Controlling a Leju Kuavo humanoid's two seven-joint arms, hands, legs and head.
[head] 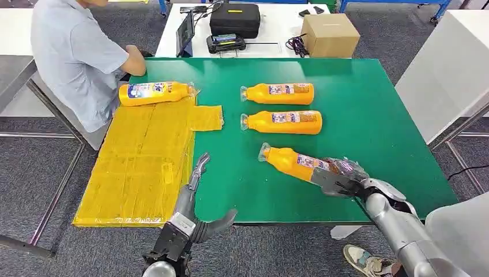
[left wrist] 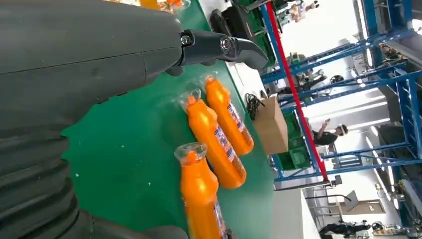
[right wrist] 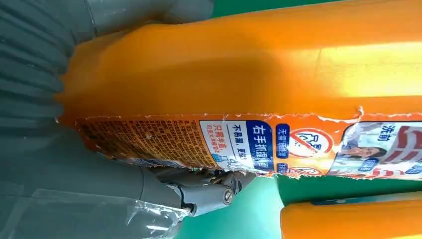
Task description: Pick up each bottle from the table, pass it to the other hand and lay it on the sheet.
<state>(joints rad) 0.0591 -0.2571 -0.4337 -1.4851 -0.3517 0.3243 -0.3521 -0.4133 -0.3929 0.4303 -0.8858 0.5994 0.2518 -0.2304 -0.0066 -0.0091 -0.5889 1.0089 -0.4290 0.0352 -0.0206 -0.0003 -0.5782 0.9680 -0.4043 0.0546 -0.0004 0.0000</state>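
Observation:
Several orange bottles lie on the green table (head: pixel 369 115). My right hand (head: pixel 340 180) grips the base end of the nearest bottle (head: pixel 291 160), which lies tilted with its cap toward the table's middle; in the right wrist view the bottle (right wrist: pixel 239 79) sits against my palm. Two more bottles (head: pixel 278 93) (head: pixel 282 122) lie side by side beyond it, seen as bottles (left wrist: pixel 230 117) (left wrist: pixel 215 142) in the left wrist view. One bottle (head: pixel 154 93) lies at the far end of the yellow sheet (head: pixel 138 167). My left hand (head: pixel 193 202) hovers open at the table's near edge beside the sheet.
A person in a grey shirt (head: pixel 75 52) sits at the far left corner, an arm resting near the sheet. A white table behind holds a black case (head: pixel 234 19) and a cardboard box (head: pixel 330 34). Another white table (head: pixel 450 69) stands to the right.

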